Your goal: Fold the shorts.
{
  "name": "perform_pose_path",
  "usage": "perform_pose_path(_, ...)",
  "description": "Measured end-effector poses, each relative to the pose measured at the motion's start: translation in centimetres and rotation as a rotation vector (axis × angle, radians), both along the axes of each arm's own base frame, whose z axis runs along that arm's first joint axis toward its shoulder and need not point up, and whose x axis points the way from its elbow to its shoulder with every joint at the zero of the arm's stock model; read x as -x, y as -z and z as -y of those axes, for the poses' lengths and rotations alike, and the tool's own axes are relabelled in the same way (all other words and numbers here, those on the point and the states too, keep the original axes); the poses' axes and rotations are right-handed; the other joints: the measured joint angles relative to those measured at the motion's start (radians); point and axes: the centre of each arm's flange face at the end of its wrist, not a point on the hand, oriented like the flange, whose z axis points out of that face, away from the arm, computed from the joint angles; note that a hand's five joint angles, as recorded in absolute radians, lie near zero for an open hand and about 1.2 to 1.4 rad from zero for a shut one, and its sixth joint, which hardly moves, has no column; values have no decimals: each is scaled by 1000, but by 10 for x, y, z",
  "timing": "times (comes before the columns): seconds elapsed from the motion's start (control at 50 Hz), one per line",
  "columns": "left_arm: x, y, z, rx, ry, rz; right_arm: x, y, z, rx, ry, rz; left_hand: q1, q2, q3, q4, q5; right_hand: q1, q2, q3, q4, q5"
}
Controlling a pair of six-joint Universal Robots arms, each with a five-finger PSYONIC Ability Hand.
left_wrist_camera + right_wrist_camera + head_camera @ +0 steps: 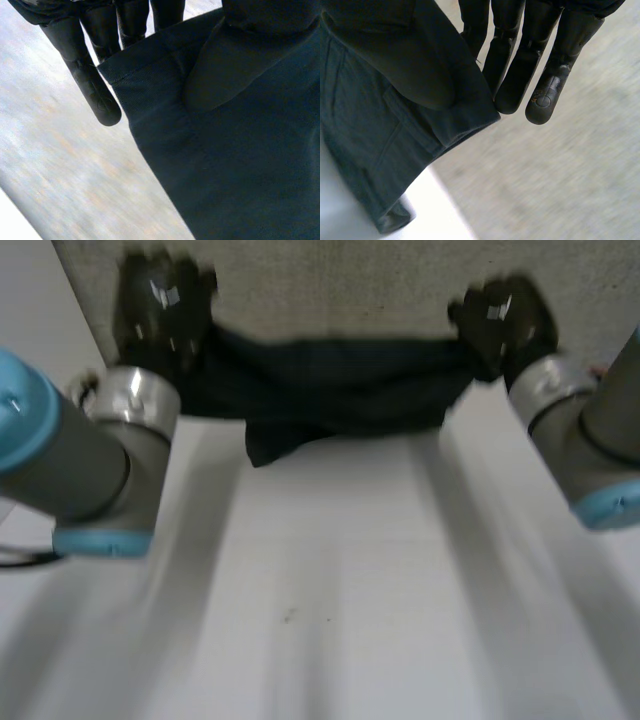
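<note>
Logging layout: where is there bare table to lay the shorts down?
The white table is bare between the left arm and the right arm, nearer than the dark shorts. The far edge is crowded: the shorts stretch there, pinched at one end by the left hand, at the other by the right hand.

We see the shorts (340, 390) as a plain dark navy, close to black, with stitching in the same tone along the hem and no print. The left hand (160, 305) and the right hand (505, 320) are black. The left arm (70, 460) and the right arm (590, 440) are grey with light-blue caps. The bench (330, 590) is plain white, and the surface beyond it (350, 280) is a speckled grey-beige.
</note>
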Motion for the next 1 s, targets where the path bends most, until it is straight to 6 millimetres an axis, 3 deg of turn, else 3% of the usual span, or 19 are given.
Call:
perform_pose_path(0.12, -9, 80, -25, -295, 30, 74, 9, 65, -20, -197, -1, -82, 0, 0, 0, 0, 0, 0, 0, 0, 0, 0)
perform_pose_path(0.14, -9, 80, -25, -295, 30, 74, 9, 65, -20, -197, -1, -82, 0, 0, 0, 0, 0, 0, 0, 0, 0, 0)
perform_pose_path(0.16, -11, 94, -32, -352, 35, 94, 10, 69, -22, -210, -2, -87, 0, 0, 0, 0, 0, 0, 0, 0, 0, 0)
perform_pose_path(0.2, -13, 112, -43, -433, 43, 129, 14, 89, -35, -283, -8, -118, 0, 0, 0, 0, 0, 0, 0, 1, 0, 0)
perform_pose_path(0.26, -16, 122, -57, -506, 50, 168, 18, 101, -46, -342, -21, -153, 0, 0, 0, 0, 0, 0, 0, 6, 0, 0)
perform_pose_path(0.36, -25, 123, -81, -614, 55, 234, 24, 109, -67, -439, -50, -227, 0, 0, 0, 0, 0, 0, 0, 10, 0, 0)
perform_pose_path(0.38, -31, 122, -95, -679, 56, 272, 28, 110, -82, -503, -68, -281, 0, 0, 0, 0, 0, 0, 0, 11, 0, 0)
perform_pose_path(0.48, -45, 122, -133, -836, 74, 372, 43, 106, -110, -613, -86, -394, 0, 0, 0, 0, 0, 0, 0, 16, 0, 0)
perform_pose_path(0.58, -56, 128, -173, -958, 112, 471, 63, 96, -130, -652, -71, -490, 0, 0, 0, 0, 0, 0, 0, 16, 0, 0)
perform_pose_path(0.64, -58, 130, -184, -974, 127, 488, 72, 93, -135, -652, -58, -522, 0, 0, 0, 0, 0, 0, 0, 16, 0, 0)
perform_pose_path(0.8, -57, 127, -191, -945, 141, 433, 88, 96, -145, -665, -30, -559, 0, 0, 0, 0, 0, 0, 0, 16, 0, 0)
perform_pose_path(0.9, -53, 110, -187, -877, 154, 385, 90, 94, -146, -660, -20, -559, 0, 0, 0, 0, 0, 0, 0, 16, 0, 0)
perform_pose_path(1.0, -42, 86, -174, -761, 172, 337, 89, 79, -138, -594, -6, -529, 0, 0, 0, 0, 0, 0, 0, 16, 0, 0)
